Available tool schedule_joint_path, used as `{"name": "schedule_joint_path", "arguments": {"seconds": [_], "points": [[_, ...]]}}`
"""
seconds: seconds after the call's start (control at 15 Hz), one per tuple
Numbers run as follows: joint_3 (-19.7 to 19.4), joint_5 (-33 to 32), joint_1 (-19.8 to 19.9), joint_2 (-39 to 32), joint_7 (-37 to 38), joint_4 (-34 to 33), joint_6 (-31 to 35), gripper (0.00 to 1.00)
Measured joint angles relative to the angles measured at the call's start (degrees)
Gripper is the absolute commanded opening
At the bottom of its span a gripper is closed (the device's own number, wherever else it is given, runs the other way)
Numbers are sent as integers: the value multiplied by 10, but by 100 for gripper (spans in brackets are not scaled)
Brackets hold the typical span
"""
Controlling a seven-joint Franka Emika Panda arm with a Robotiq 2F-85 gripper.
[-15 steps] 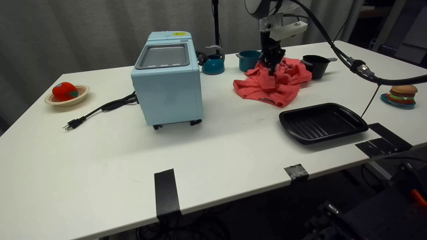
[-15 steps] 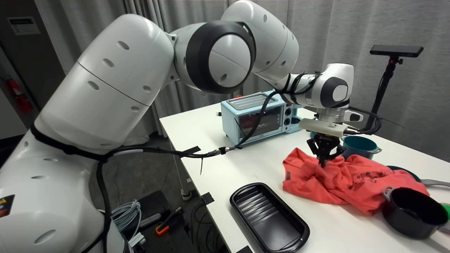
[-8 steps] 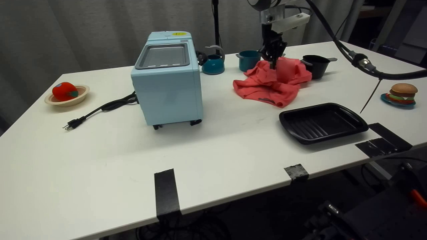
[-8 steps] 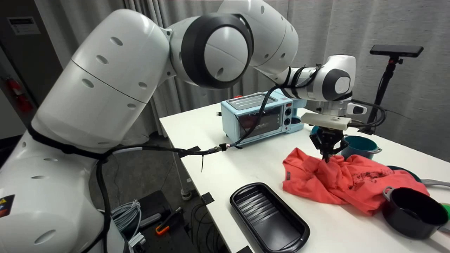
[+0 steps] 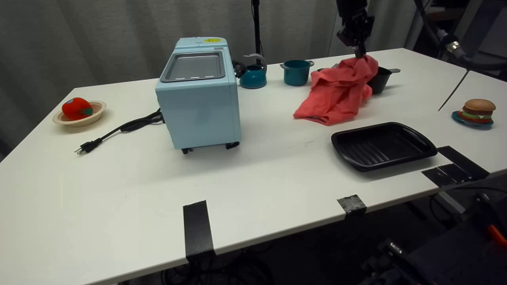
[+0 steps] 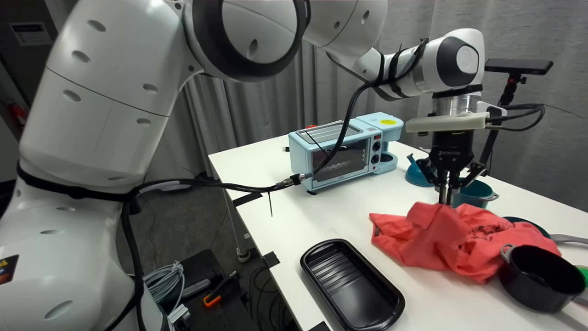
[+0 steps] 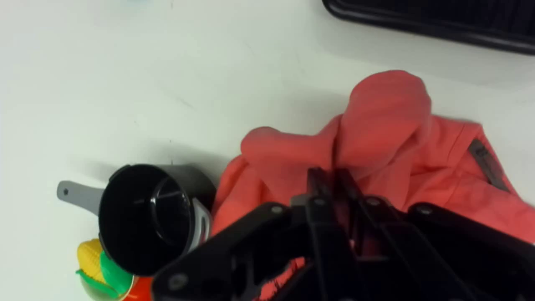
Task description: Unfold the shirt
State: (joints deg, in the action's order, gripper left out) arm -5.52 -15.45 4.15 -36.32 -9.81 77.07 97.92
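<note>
The coral-red shirt lies crumpled on the white table, as seen in both exterior views (image 5: 330,101) (image 6: 436,239). A dark print and a small grey label show on it. My gripper, in both exterior views (image 5: 359,54) (image 6: 445,200), is shut on a fold of the shirt and holds it raised in a peak. The rest of the shirt still rests on the table. In the wrist view, the shirt (image 7: 384,117) is pinched between the nearly closed fingertips (image 7: 332,175) and bulges up in front of them. The part under the gripper is hidden.
A black pot (image 6: 542,280) stands close against the shirt, with a teal pan (image 6: 528,224) and teal pot (image 6: 473,191) behind. A black baking pan (image 6: 353,285) lies nearer the table's front edge. A light-blue toaster oven (image 5: 202,107) stands further along the table.
My gripper has risen and moved toward the black pot's side, drawing the held fold of the shirt up. The shirt's near part has shifted with it. The other objects stay put.
</note>
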Motion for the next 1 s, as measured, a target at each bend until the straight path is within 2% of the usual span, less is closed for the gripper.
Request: {"name": "schedule_joint_path", "arguments": {"seconds": [0.2, 0.47, 0.67, 1.0], "points": [[-1, -2, 1, 7, -12, 8, -55, 67], [2, -12, 0, 7, -18, 15, -74, 98], [9, -12, 0, 0, -17, 16, -50, 100], [18, 0, 0, -37, -9, 30, 73, 100]]}}
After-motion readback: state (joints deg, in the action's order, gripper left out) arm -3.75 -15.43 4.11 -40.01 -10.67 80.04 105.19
